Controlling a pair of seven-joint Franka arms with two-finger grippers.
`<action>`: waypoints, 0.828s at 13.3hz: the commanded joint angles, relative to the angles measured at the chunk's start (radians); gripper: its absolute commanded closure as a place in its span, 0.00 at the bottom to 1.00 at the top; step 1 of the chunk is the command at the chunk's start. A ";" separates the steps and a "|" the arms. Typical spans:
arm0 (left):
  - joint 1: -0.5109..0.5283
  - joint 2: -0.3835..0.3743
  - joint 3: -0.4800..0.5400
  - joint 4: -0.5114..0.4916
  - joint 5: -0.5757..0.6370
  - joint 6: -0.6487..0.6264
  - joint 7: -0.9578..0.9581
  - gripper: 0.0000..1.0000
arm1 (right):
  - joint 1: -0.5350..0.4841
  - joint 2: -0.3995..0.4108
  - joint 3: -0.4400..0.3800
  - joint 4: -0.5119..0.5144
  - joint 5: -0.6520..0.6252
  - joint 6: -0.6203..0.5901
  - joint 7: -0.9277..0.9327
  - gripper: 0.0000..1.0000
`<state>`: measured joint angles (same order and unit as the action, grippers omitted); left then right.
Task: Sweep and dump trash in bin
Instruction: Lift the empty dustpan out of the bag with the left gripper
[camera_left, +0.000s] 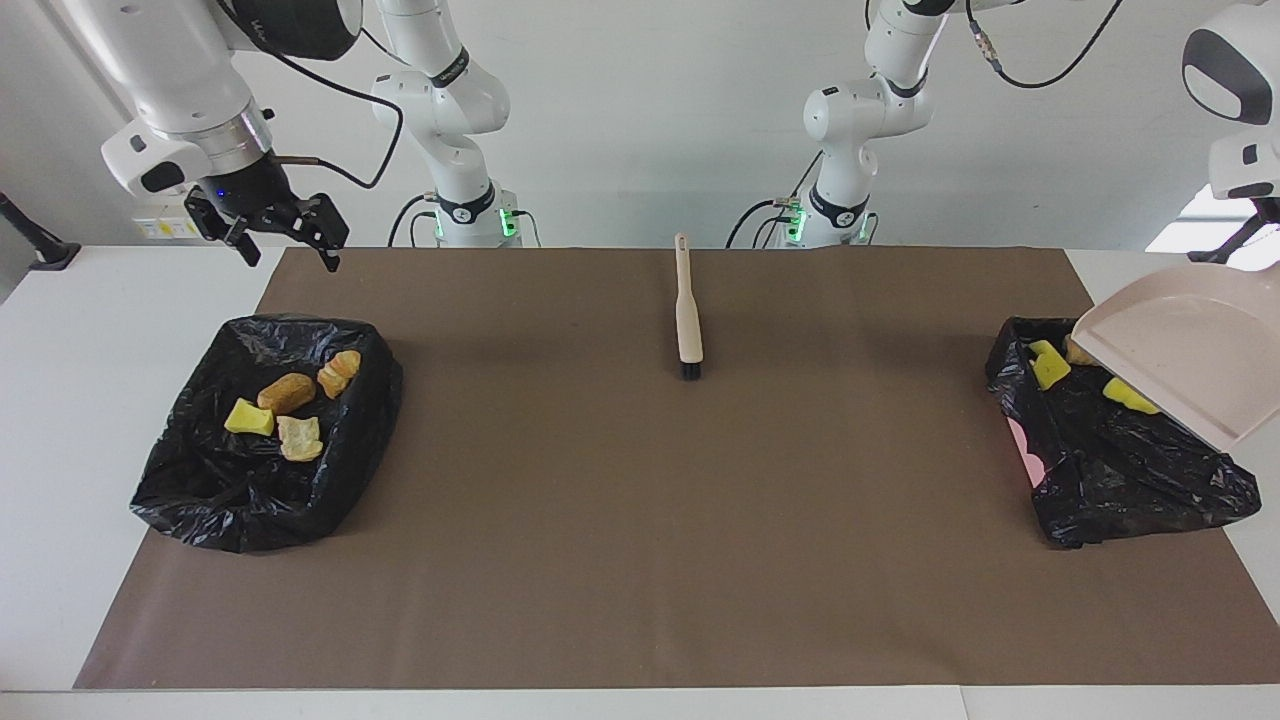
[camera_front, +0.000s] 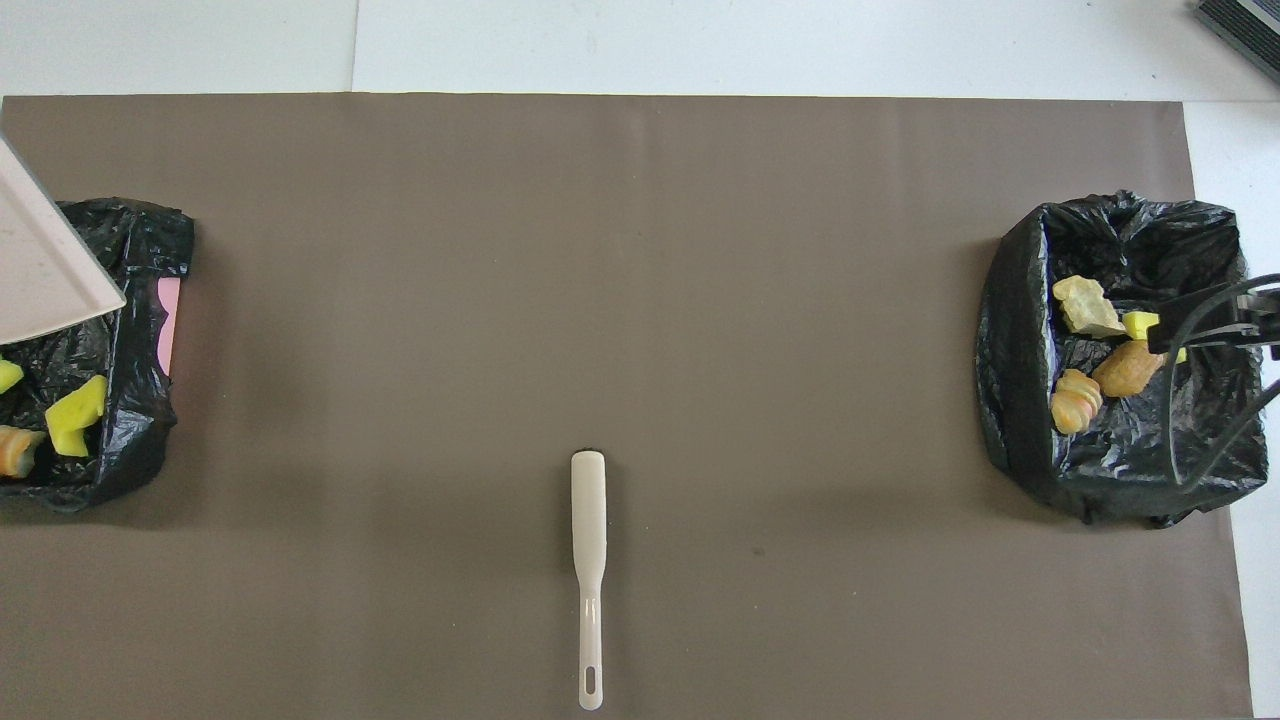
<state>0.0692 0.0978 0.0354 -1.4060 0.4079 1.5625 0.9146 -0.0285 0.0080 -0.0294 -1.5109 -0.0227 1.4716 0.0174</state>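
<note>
The trash lies in two black bag-lined bins. The bin (camera_left: 250, 500) at the right arm's end holds a yellow sponge piece (camera_left: 248, 417) and three bread chunks (camera_left: 286, 393); they also show in the overhead view (camera_front: 1125, 368). The bin (camera_left: 1130, 480) at the left arm's end holds yellow sponge pieces (camera_left: 1048, 366) and a tan chunk (camera_front: 18, 450). My left gripper (camera_left: 1245, 240) holds the pale pink dustpan (camera_left: 1180, 360) tilted in the air over this bin; the pan looks empty. My right gripper (camera_left: 268, 228) is open and empty, up over the table's edge by the other bin.
The beige-handled brush (camera_left: 688, 310) lies on the brown mat (camera_left: 640, 520) midway between the arms' bases, bristles pointing away from the robots; it also shows in the overhead view (camera_front: 588, 560). A pink rim (camera_left: 1020, 440) shows under the bag of the bin at the left arm's end.
</note>
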 joint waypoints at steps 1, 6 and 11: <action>-0.066 -0.044 0.004 -0.056 -0.112 -0.029 -0.309 1.00 | -0.014 -0.025 0.009 -0.031 0.017 0.003 0.003 0.00; -0.231 -0.052 0.001 -0.152 -0.237 0.043 -0.951 1.00 | -0.001 -0.023 0.019 -0.031 0.018 0.004 0.004 0.00; -0.363 -0.044 -0.002 -0.254 -0.383 0.203 -1.110 1.00 | -0.002 -0.023 0.020 -0.031 0.018 0.004 0.006 0.00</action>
<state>-0.2391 0.0806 0.0165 -1.6027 0.0627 1.7102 -0.1717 -0.0207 0.0078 -0.0147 -1.5163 -0.0211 1.4716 0.0174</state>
